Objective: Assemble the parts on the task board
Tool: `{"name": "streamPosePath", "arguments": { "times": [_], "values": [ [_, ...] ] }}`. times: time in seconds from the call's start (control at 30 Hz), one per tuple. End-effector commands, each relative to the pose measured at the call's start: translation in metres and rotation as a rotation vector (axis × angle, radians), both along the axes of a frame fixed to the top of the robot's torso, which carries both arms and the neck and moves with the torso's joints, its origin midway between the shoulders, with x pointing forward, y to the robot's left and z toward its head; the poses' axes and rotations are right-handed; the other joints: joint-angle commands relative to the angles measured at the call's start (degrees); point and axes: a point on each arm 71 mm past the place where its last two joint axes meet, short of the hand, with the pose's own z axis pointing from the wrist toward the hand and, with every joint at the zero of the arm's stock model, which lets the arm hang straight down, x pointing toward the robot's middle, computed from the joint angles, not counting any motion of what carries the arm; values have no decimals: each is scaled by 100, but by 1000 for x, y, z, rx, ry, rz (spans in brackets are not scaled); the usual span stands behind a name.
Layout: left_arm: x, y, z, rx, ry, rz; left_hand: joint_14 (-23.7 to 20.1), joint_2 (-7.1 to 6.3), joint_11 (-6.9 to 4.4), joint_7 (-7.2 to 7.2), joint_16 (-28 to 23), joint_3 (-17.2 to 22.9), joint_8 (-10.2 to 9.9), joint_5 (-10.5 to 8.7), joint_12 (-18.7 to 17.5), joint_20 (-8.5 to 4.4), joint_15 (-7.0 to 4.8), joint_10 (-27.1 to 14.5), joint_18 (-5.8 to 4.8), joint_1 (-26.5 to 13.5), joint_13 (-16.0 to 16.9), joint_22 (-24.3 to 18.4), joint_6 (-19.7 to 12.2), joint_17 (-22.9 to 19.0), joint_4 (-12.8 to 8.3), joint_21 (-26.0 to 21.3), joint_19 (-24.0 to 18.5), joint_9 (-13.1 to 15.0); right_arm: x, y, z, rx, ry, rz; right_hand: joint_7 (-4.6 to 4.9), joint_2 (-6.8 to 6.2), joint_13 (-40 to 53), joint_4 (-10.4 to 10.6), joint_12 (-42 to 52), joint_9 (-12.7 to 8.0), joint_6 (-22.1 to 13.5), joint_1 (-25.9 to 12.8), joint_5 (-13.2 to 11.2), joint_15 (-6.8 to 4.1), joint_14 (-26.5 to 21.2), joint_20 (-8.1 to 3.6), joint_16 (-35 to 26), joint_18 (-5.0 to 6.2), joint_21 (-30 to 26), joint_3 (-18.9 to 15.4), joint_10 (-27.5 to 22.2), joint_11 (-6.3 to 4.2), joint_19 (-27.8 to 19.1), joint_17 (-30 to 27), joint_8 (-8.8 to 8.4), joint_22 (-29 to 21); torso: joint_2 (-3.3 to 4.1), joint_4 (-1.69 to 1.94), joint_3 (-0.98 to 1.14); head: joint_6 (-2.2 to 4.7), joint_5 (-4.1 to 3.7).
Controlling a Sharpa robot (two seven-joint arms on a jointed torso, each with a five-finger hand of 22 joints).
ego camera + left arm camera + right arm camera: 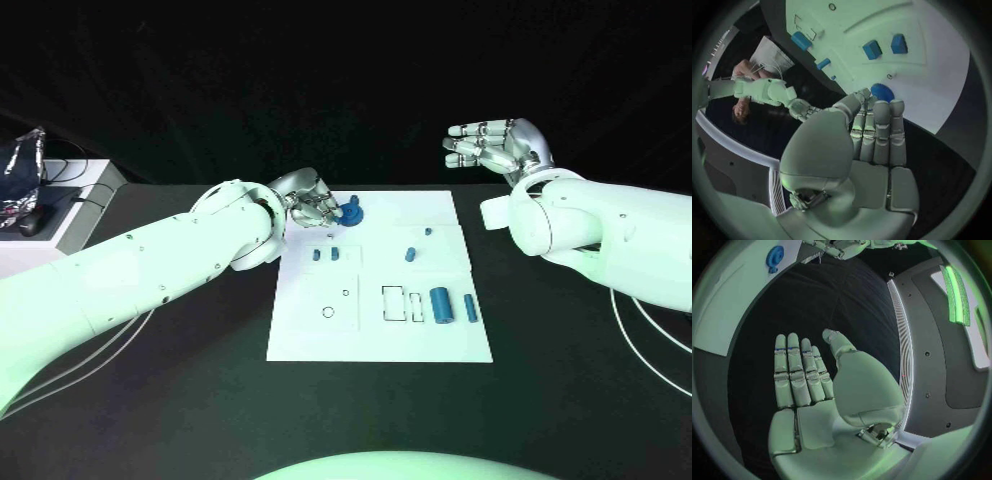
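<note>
The white task board (382, 335) lies in the middle of the black table. A round blue gear-like part (351, 212) sits at its far left corner. My left hand (306, 205) is right beside it, fingers closed on the gear (882, 92) and holding it. Two small blue parts (325, 254) and two more (418, 246) stand mid-board, and two blue cylinders (454, 306) lie beside empty slots (392, 302). My right hand (498, 145) hangs open in the air past the board's far right corner, palm empty (807, 385).
A white box with cables and a foil bag (36, 195) stands at the table's far left edge. Thin cables (642, 325) loop on the table under my right arm. Black table surface surrounds the board on every side.
</note>
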Motion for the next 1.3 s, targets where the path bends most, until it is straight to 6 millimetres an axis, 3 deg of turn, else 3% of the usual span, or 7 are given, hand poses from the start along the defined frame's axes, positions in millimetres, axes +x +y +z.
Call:
{"name": "streamPosePath", "arguments": {
  "times": [0.03,0.6,1.3],
  "values": [
    [0,4,-2,-4,62,6,46,-6,-132,9,-24,-2,31,8,-39,-27,-5,166,109,-67,33,66,53,10,-15,11,-1,9,0,1,1,-4,-7,16,0,10,0,-10,-30,-1,33,-40,25,-20,-23,-10,-26,-35,-21,34,24,-33,-8,-7,-6,-4,-4,7,-3,-4,15],
    [5,7,-19,97,65,7,49,-5,-132,6,-35,2,31,11,-56,-38,-7,181,105,-54,37,67,61,43,-23,13,3,8,0,3,0,-3,-6,19,0,10,0,-10,-30,-1,33,-40,25,-20,-23,-10,-26,-35,-21,34,24,-33,-8,-7,-6,-4,14,-19,0,-5,40],
    [7,4,-27,119,68,15,46,-10,-131,5,-53,17,30,12,-61,-49,-8,185,101,-52,40,70,63,75,-34,19,8,6,0,4,-1,-2,-9,22,0,10,-1,-8,-30,-1,35,-37,29,-23,-17,-11,-25,-34,-21,48,27,-35,-6,-6,-6,-4,8,-8,4,-27,27]
  ]
}}
